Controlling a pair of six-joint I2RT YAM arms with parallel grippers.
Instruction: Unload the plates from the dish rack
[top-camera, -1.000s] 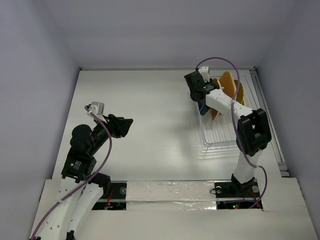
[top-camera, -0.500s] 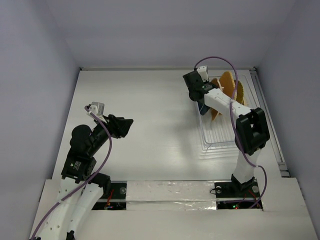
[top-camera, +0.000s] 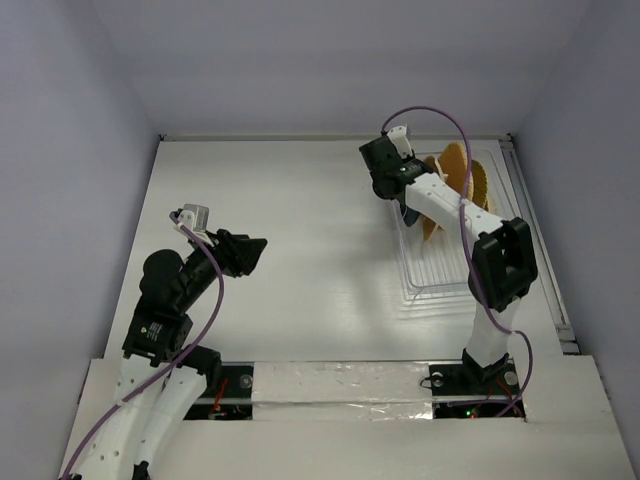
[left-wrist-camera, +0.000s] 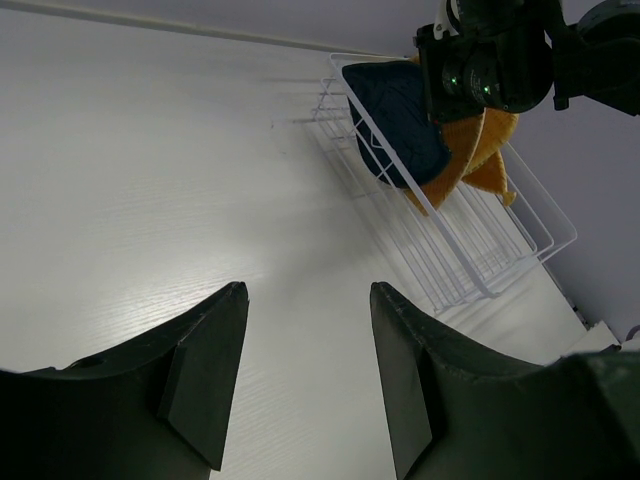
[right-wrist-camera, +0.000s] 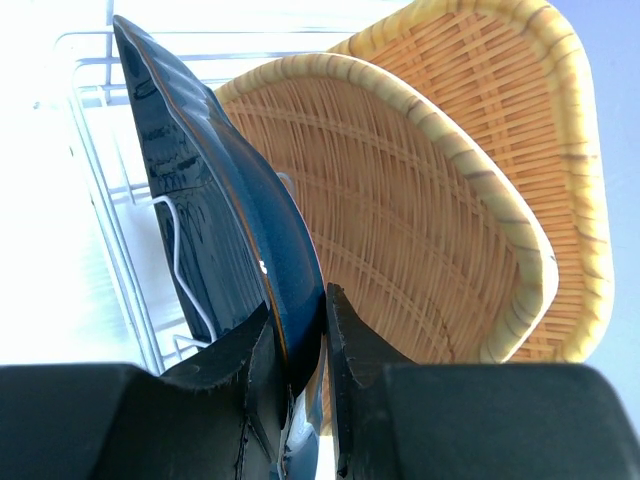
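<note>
The right hand (right-wrist-camera: 300, 335) is clamped on the upper rim of the dark blue dish (right-wrist-camera: 205, 215), one finger on each face, while the dish stands on edge in the dish rack (left-wrist-camera: 470, 250) at the far right of the bench (top-camera: 300, 200). The hold looks like the weakest point: the fingers take only a narrow bite of a glossy, curved rim, so the dish may well pivot or slide out once its weight comes off the wires. A white prong shows against the dish's near face in the right wrist view, and a lift that is not straight up along the slot could snag on it and drag or tip the light rack. The round woven plate (right-wrist-camera: 400, 200) leans just behind the dish, with the rounded-square woven plate (right-wrist-camera: 530, 110) behind that; the finger on that side sits in the narrow gap between dish and basketwork, so it could catch the weave and pull that plate over or out of its slot. The left hand (left-wrist-camera: 305, 335) hangs open and empty over the near left of the bench, well apart from the rack, so nothing steadies the rack if it shifts.
</note>
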